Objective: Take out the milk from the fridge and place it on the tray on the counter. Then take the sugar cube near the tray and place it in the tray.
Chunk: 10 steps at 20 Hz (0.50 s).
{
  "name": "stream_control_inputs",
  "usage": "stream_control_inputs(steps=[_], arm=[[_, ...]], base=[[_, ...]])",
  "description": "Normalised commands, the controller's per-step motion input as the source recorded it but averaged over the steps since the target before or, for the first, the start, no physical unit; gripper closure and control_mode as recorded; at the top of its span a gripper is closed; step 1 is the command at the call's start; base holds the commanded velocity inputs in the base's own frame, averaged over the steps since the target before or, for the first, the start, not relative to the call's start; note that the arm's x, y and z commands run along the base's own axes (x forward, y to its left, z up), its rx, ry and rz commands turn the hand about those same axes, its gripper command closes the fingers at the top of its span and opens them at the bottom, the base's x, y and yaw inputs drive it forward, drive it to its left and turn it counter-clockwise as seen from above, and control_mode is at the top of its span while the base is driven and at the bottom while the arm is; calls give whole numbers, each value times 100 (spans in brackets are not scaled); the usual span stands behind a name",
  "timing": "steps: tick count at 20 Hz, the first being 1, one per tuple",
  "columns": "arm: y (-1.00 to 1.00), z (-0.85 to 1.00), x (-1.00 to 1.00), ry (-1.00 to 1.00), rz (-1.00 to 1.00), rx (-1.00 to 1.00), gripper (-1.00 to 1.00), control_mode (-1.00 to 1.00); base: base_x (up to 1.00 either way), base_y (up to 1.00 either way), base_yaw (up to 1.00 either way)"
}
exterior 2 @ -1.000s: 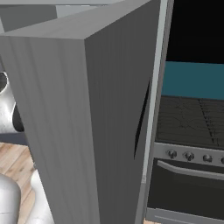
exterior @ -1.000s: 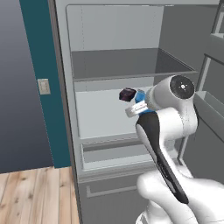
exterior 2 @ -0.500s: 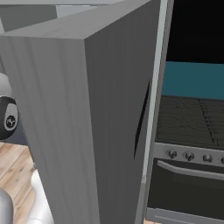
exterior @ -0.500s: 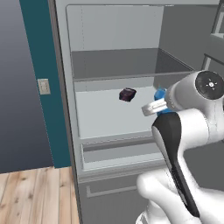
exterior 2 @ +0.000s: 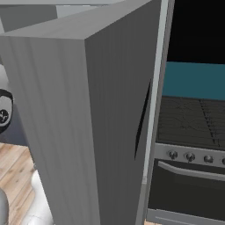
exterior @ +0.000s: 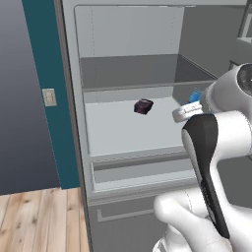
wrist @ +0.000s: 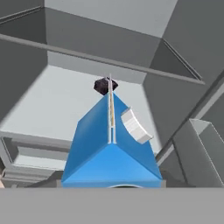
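The blue milk carton (wrist: pixel 111 148) sits right up against the hand camera, gable ridge pointing at the open fridge (exterior: pixel 123 59), so the gripper seems clamped on it, though its fingertips are hidden. A small dark box (exterior: pixel 143 106) rests on the pale fridge shelf (exterior: pixel 123 129) beyond.

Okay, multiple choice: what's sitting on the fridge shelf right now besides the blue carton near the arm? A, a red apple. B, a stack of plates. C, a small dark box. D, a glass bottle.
C: a small dark box sits alone on the pale shelf of the fridge, left of the milk.
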Motion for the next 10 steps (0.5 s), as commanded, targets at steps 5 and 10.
stream_control_inputs(steps=[5,10], arm=[[-14,0,-32,0,-22,6,100,-100],[0,0,-7,1,-12,9,100,-100]], base=[[0,0,0],[0,0,0]])
